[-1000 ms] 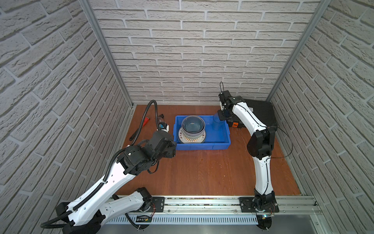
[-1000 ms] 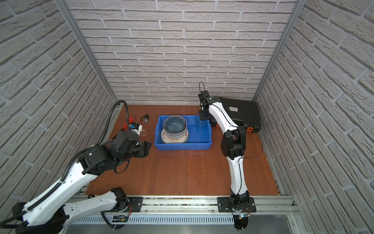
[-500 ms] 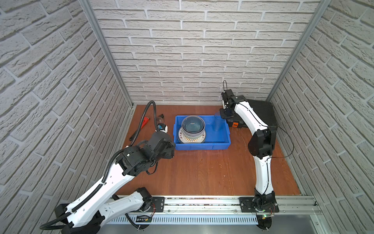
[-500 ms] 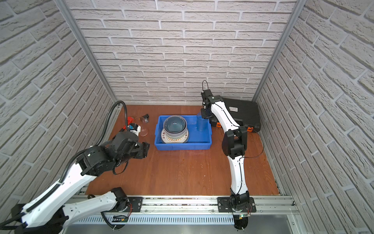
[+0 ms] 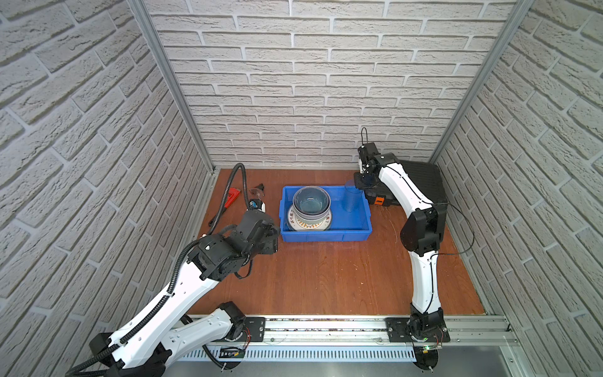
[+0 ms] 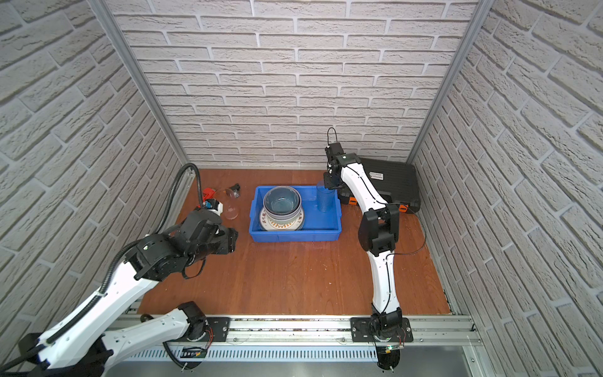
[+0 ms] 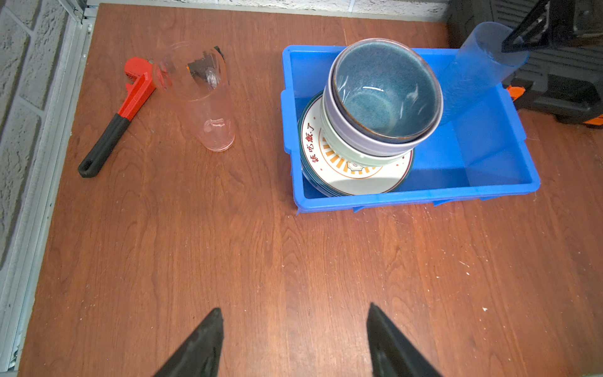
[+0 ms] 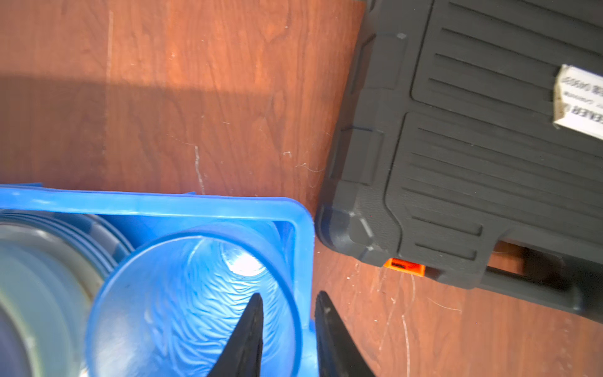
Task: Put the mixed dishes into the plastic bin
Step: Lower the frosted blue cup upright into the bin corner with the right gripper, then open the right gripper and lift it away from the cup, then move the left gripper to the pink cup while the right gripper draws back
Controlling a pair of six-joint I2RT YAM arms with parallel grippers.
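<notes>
Inside bin [image 5: 326, 235], back-right corner, blue tumbler [image 5: 351, 200] stands upright, mouth up, long axis approx. vertical. R jaws straddle its rim, slightly parted, not pinching. L jaws wide apart, empty, over tabletop [image 7: 293, 261]. 2nd tumbler [image 7: 208, 107], clear, upright beside red wrench [image 7: 130, 98].

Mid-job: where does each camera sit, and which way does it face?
Top view: high at front, looking down at blue bin; left arm, right arm show.
Top view: alongside, same aim, same bin, both arms.
Left wrist: faces bin across table; fingertips of left gripper show.
Right wrist: looks down into blue tumbler; right gripper straddles its rim.
All share bin, tumbler.
</notes>
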